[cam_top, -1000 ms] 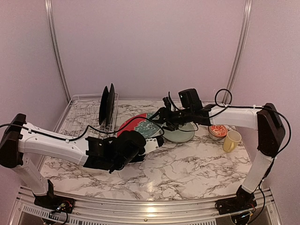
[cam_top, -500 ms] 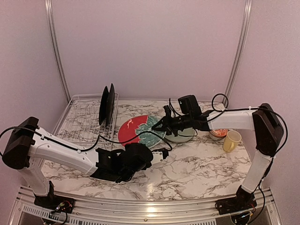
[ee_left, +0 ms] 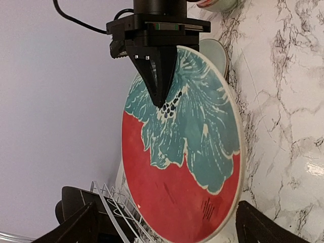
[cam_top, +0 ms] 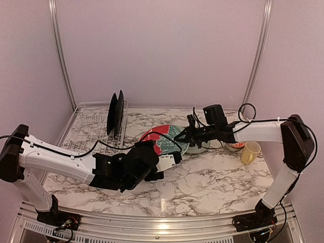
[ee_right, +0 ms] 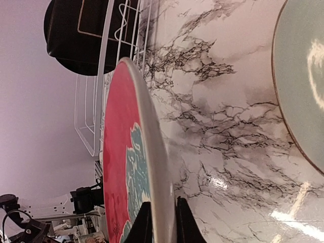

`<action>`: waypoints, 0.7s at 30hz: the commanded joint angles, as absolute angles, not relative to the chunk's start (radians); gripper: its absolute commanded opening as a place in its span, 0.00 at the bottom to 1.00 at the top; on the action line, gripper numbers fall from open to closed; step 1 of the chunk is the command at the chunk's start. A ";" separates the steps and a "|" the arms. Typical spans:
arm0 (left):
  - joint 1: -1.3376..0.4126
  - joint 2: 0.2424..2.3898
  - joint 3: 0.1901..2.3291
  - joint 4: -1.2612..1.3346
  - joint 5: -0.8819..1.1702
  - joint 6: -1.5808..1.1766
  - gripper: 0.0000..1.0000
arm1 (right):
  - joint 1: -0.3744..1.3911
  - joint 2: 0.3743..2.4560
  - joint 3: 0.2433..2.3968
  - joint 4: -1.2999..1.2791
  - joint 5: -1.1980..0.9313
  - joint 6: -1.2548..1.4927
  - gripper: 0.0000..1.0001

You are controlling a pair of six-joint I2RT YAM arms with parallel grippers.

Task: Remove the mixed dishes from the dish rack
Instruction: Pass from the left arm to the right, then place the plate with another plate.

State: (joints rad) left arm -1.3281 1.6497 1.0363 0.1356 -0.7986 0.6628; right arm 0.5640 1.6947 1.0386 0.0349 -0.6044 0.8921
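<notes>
Marble table [cam_top: 217, 177]; right gripper [cam_top: 188, 134] pinches red plate [cam_top: 163, 140] upright

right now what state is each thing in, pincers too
left pincer, open, holding nothing
right pincer, shut on the red plate's rim
red plate, out of the rack, tilted up on edge
black plates, upright in the rack's slots
dish rack, holding the black plates
yellow mug, upright on the table
pale green plate, right way up on the table
</notes>
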 commanded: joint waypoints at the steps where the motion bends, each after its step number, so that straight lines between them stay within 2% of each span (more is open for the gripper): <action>1: -1.327 1.511 1.076 0.100 -0.724 0.556 0.98 | 0.470 1.629 1.055 0.045 -0.533 0.777 0.00; 8: -1.284 1.392 1.080 0.100 -0.693 0.459 0.99 | 0.364 1.640 1.050 0.022 -0.516 0.718 0.00; 21: -1.006 1.128 1.030 0.172 -0.635 0.276 0.99 | 0.212 1.741 1.111 -0.027 -0.542 0.630 0.00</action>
State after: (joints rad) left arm -1.0698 1.1912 1.0615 0.1261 -0.6601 0.3511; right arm 0.2451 1.7367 1.0328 -0.0799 -0.4973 0.6647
